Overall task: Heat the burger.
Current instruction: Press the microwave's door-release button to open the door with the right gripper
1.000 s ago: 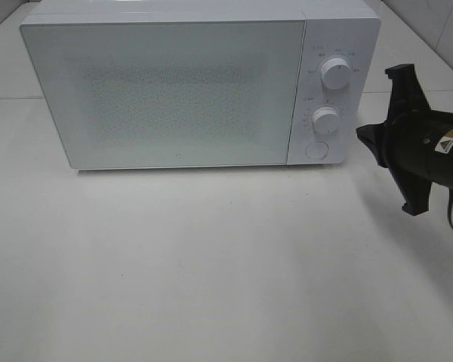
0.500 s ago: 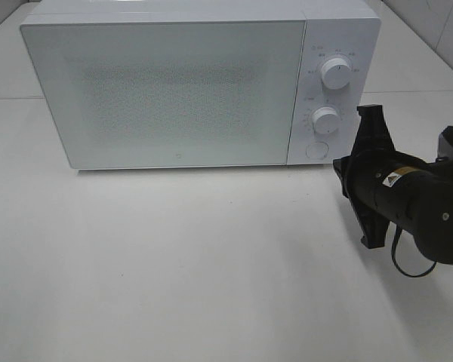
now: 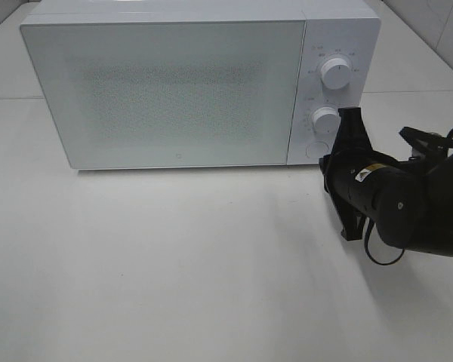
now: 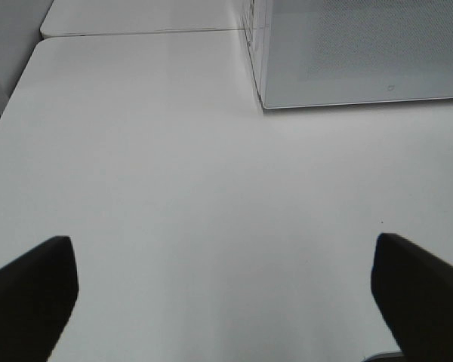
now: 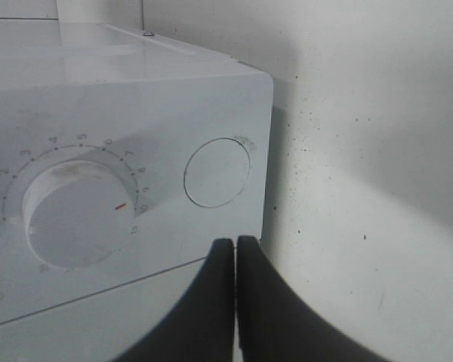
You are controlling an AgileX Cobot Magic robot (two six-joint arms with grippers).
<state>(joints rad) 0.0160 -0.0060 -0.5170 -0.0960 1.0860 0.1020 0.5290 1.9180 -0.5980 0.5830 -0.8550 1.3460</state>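
White dominates the scene: a microwave (image 3: 211,9) sits at the top of the high view on a white worktop (image 3: 174,264), with its frosted door (image 3: 162,94) shut. We cannot find the burger in any view. We judge it may be behind that door, but we cannot tell, so either loading or only the dial setting is left to do.

The right fingers (image 5: 204,302) are pressed together and hold nothing. Their tips sit just short of the round button (image 5: 217,172) beside the lower dial (image 5: 79,215), and we judge a press on it is the step in hand. The left fingers (image 4: 30,294) are spread wide and empty over the worktop, near the microwave's corner.

Compared with a second ago, the right arm has swung in from the right edge of the high view to the panel's lower right. The microwave has not moved.
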